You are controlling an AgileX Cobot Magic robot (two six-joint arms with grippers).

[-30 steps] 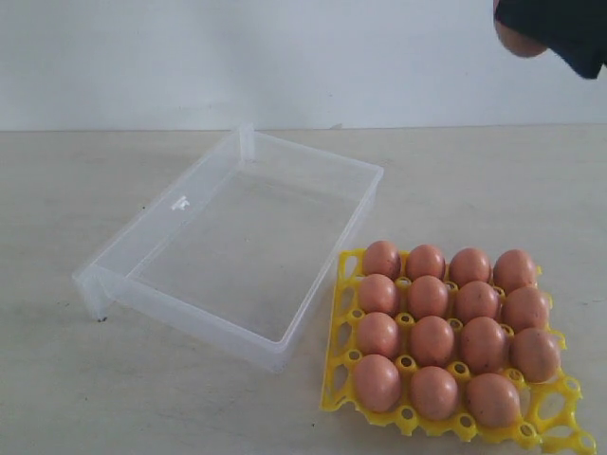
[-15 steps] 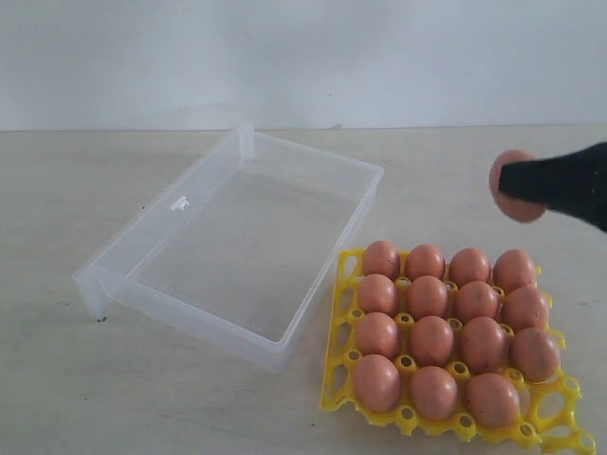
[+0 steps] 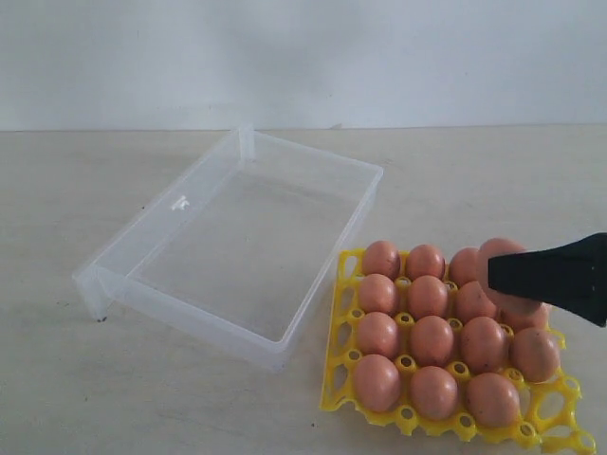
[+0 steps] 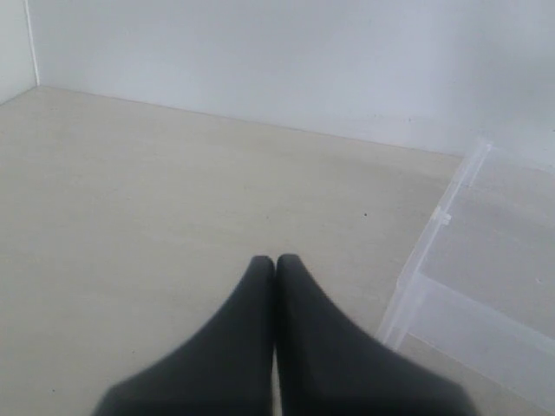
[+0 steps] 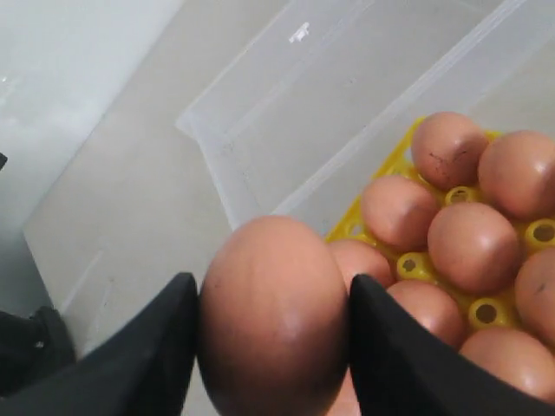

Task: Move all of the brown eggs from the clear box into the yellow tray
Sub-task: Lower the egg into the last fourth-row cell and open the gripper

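The clear box [image 3: 237,242] lies empty on the left of the exterior view. To its right the yellow tray [image 3: 561,428] holds several brown eggs [image 3: 432,339]; its front-right cup [image 3: 553,403] is bare. My right gripper [image 3: 497,275] hangs just above the tray's far right rows, shut on one brown egg [image 3: 501,254]. In the right wrist view that egg [image 5: 273,329] fills the gap between the black fingers [image 5: 395,347], with the tray's eggs [image 5: 473,247] below. My left gripper [image 4: 276,262] is shut and holds nothing, beside a corner of the clear box [image 4: 486,260].
Everything rests on a pale beige tabletop [image 3: 114,398] backed by a white wall [image 3: 285,57]. The left arm does not show in the exterior view. The box's latch tab [image 3: 179,202] sits on its left wall.
The right gripper has come down from the upper right corner with the egg in it, and now hovers just over the tray's far right eggs. Nothing else moved.
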